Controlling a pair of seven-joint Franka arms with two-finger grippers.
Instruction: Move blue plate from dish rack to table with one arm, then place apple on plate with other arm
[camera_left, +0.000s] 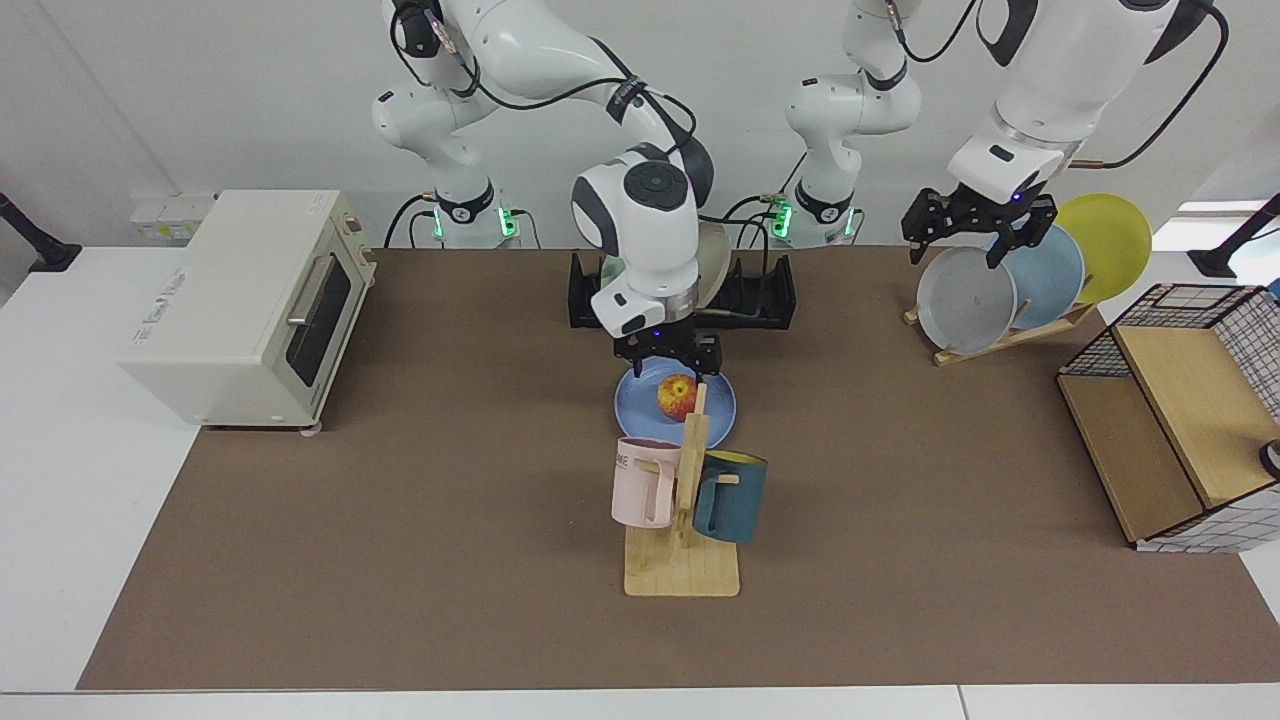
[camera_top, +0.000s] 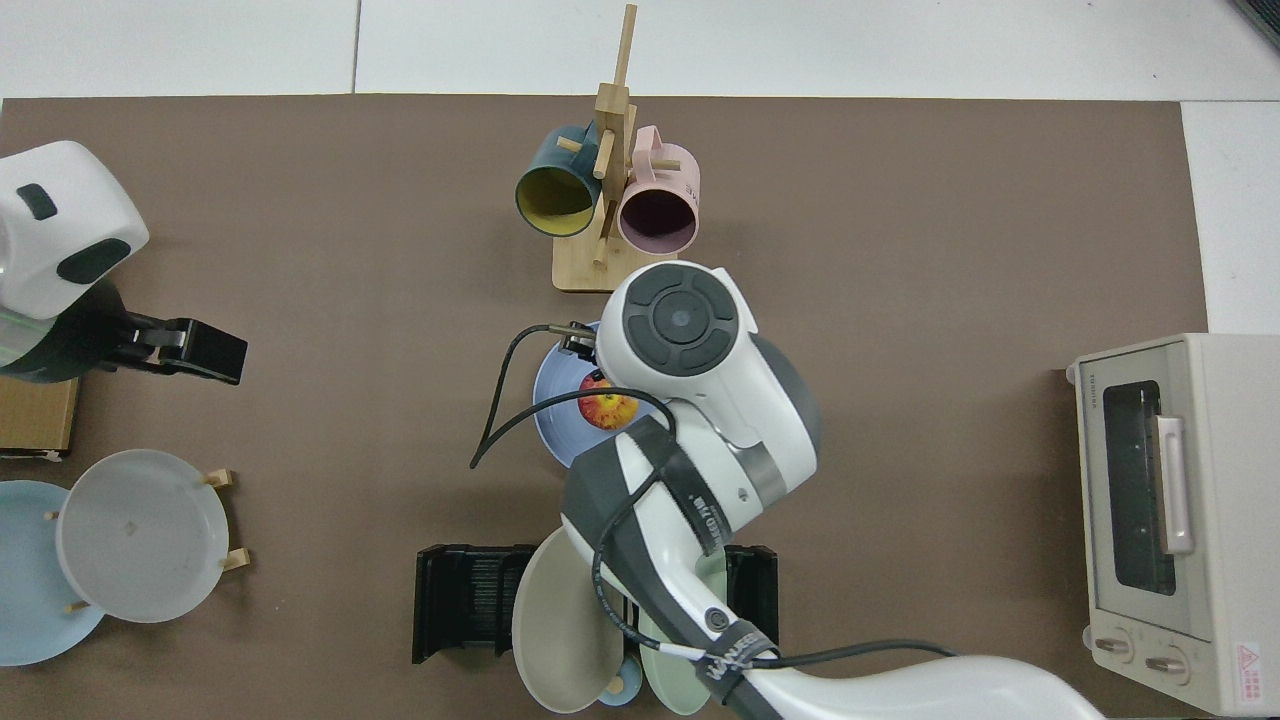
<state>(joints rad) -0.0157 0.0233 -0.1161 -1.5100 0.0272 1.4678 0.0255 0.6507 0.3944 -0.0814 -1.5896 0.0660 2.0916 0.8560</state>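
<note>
the apple (camera_left: 677, 396) is seen resting on the blue plate (camera_left: 640, 404), which lies flat on the table (camera_left: 400, 480) in front of the dish rack (camera_left: 765, 296). the right gripper (camera_left: 668, 357) is held just above the apple, fingers parted and empty. the left gripper (camera_left: 962, 232) is parked over the table in front of the wooden plate rack (camera_left: 1010, 338), fingers spread. from above, the right gripper is mostly hidden by its wrist.

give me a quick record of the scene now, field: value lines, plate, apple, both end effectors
blue plate: flat on the table, in front of the dish rack
apple: resting on the blue plate, free of any grip
right end effector: open, just above the apple
left end effector: open, waiting over the table in front of the grey plate
task state: looks complete
</note>
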